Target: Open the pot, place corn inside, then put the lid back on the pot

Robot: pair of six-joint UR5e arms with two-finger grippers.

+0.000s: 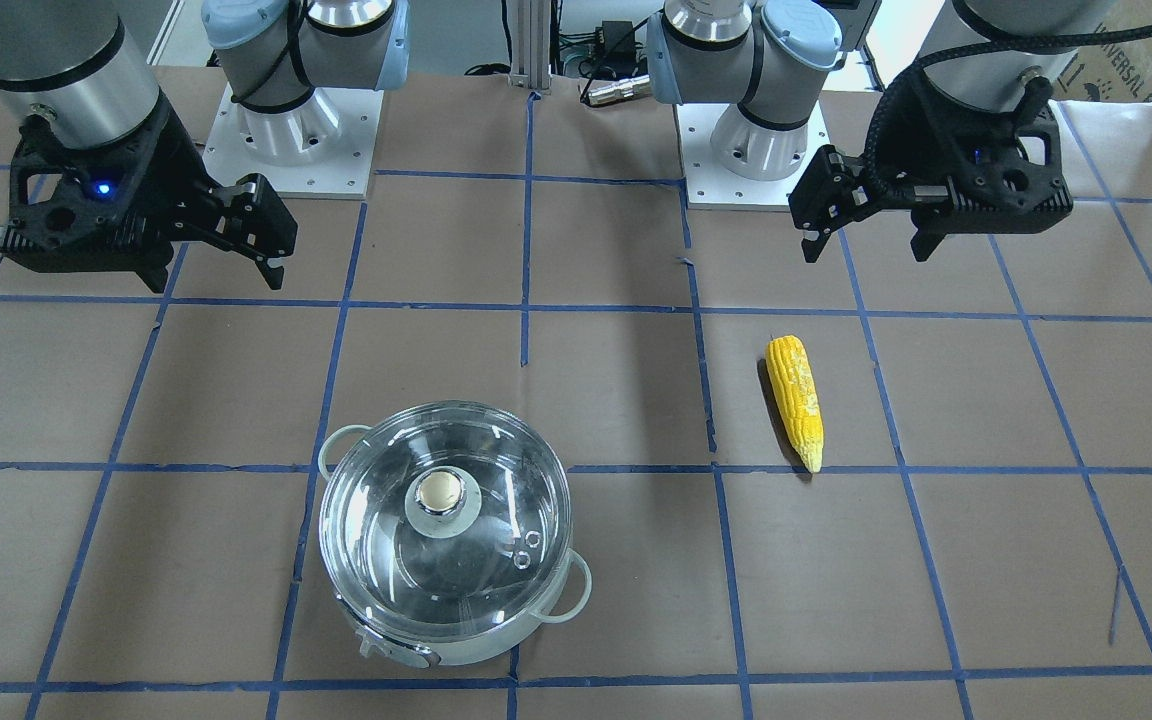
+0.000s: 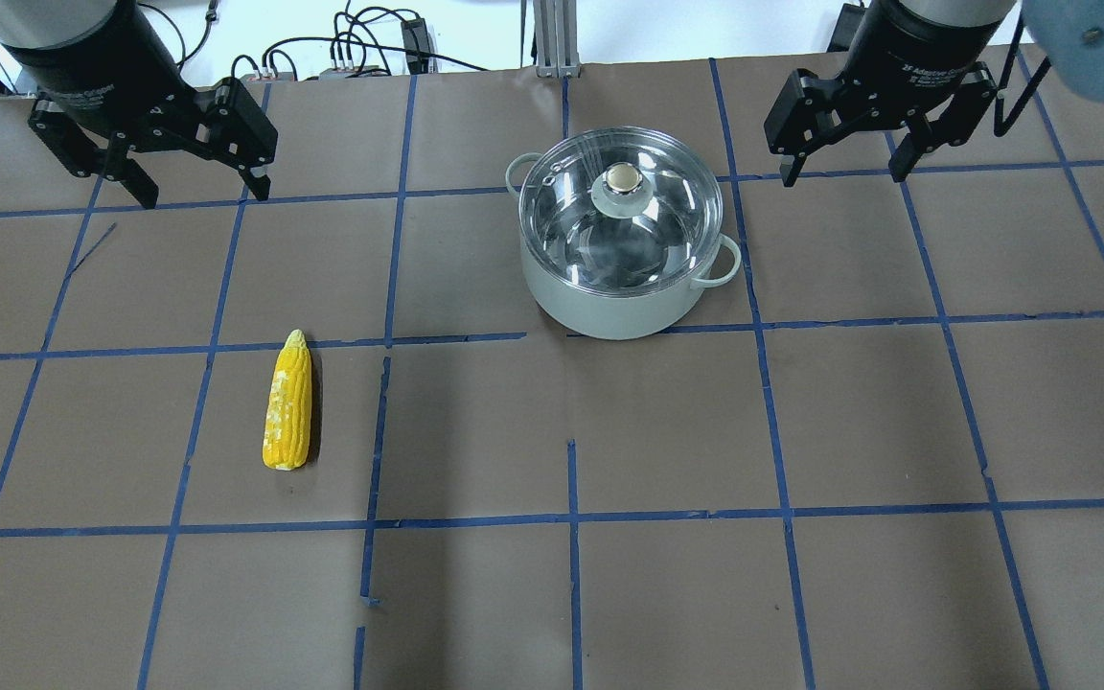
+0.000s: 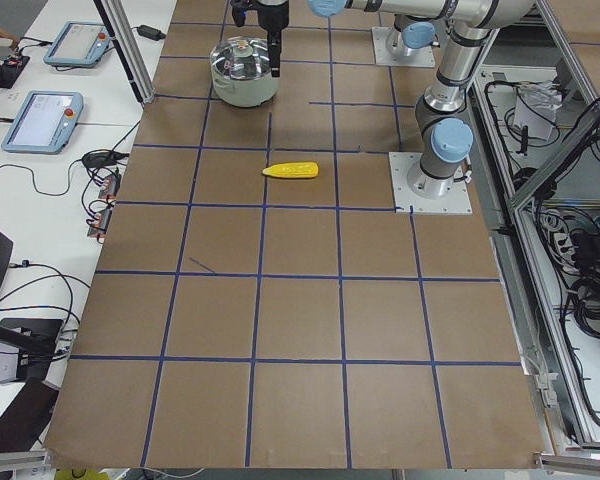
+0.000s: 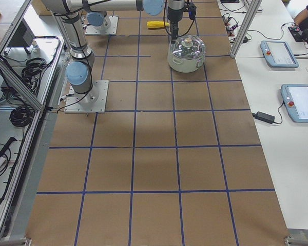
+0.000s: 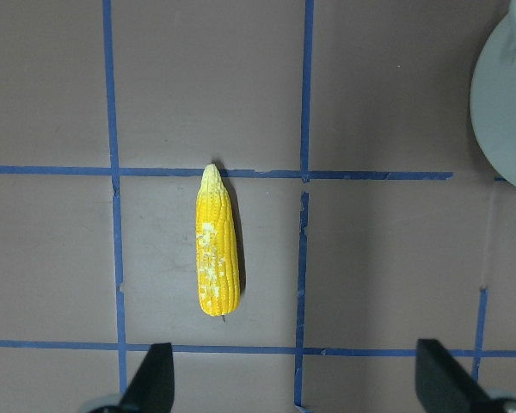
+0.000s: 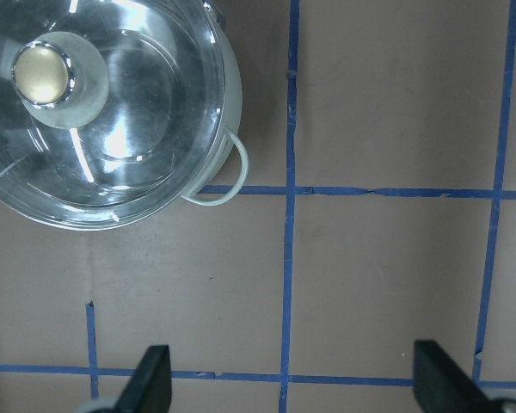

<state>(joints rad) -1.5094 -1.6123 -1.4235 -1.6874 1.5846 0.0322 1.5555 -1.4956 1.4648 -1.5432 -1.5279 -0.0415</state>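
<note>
Round shiny steel pot (image 2: 609, 309) with a white outer wall and pale loop handles (image 2: 720, 261) sits on the brown blue-gridded tabletop (image 2: 667, 431), the clear domed glass lid (image 2: 672, 225) with its cream-topped knob (image 2: 621, 177) seated on it. Yellow tapered corn (image 2: 287, 414) with kernel rows lies flat, well apart from the pot on the robot's left side. Left gripper (image 2: 202, 192) and right gripper (image 2: 841, 174) both hang above the tabletop, fingers spread apart, empty.

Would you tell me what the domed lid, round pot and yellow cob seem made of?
The clear domed lid looks like glass: the pot's inside shows through. The pale round pot has a matte, perhaps painted wall and shiny, likely steel interior. The yellow corn cob seems plastic: even, moulded kernel rows.
</note>
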